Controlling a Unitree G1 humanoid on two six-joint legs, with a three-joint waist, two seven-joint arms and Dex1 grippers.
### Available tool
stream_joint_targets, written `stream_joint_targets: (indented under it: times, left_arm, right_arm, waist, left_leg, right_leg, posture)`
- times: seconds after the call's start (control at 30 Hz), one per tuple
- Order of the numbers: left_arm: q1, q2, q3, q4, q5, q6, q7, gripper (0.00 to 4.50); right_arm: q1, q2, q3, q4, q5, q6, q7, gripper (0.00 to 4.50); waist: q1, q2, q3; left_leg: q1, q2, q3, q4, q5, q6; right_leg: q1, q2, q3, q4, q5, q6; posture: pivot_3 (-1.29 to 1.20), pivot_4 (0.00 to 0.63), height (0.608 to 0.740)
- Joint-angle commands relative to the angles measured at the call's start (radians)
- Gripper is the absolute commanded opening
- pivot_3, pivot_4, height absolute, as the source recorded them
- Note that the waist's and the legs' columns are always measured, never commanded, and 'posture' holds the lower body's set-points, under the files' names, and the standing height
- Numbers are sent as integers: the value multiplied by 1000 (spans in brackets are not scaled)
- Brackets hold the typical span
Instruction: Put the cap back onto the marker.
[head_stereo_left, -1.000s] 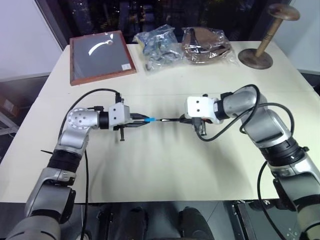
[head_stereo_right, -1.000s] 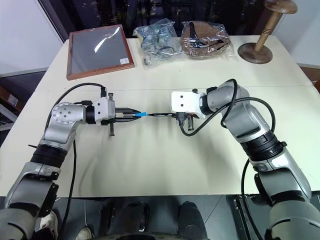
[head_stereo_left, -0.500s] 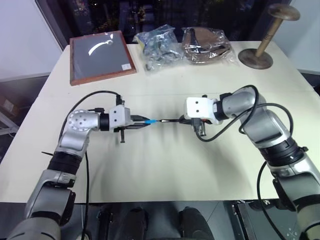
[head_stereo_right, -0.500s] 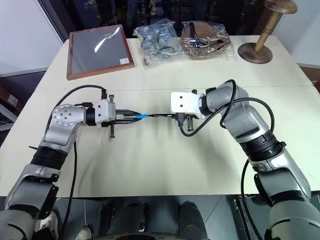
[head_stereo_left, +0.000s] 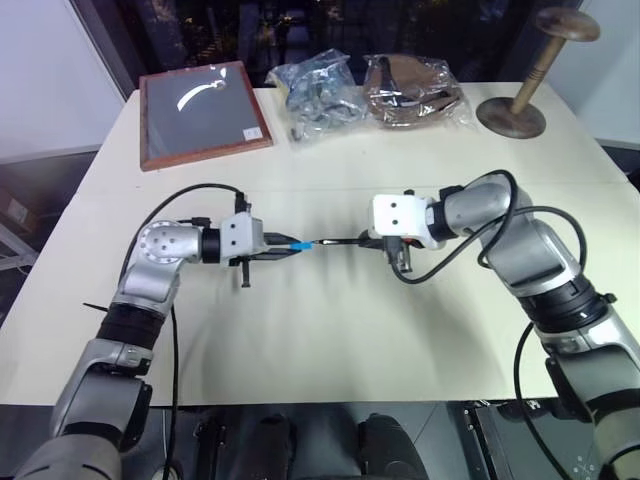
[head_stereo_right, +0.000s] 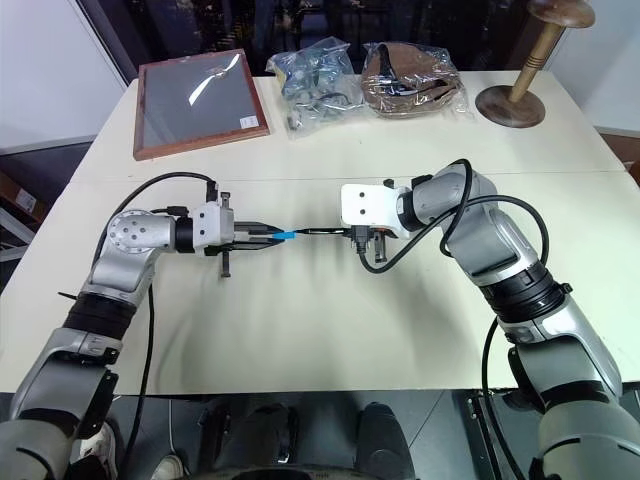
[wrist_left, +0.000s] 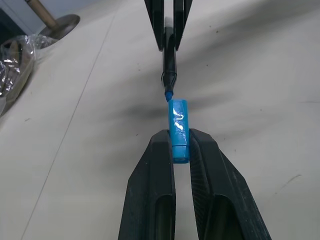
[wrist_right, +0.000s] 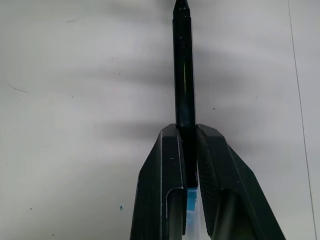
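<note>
Now my left hand (wrist_left: 181, 150) is clamped on the cap (wrist_left: 178, 129), my right hand (wrist_right: 187, 137) on the marker (wrist_right: 183, 65); tip meets cap mouth above the surface (head_stereo_left: 330, 330), mid-scene.

I'm looking down on a cream table (head_stereo_left: 330, 330). Along its far edge lie a wood-framed dark panel (head_stereo_left: 203, 113), a clear bag of bluish items (head_stereo_left: 315, 90), just beside it a clear bag of brown items (head_stereo_left: 413, 91), and a wooden stand (head_stereo_left: 522, 95).
</note>
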Motion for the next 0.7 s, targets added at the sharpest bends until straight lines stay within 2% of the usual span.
stream_joint_targets:
  times: [0.03,0.7]
  left_arm:
    - [-22,1,4,-6,3,-21,2,0]
    - [-10,17,15,-19,-3,-24,8,0]
  right_arm:
    - [-16,0,-11,-44,9,-3,2,54]
    - [-4,-17,-10,-29,2,-23,-1,54]
  waist:
    - [0,0,0]
    - [0,0,0]
  left_leg:
    - [0,0,0,0,0,0]
    - [0,0,0,0,0,0]
  right_leg:
    - [0,0,0,0,0,0]
    - [0,0,0,0,0,0]
  posture:
    - [0,150,740]
    - [0,150,740]
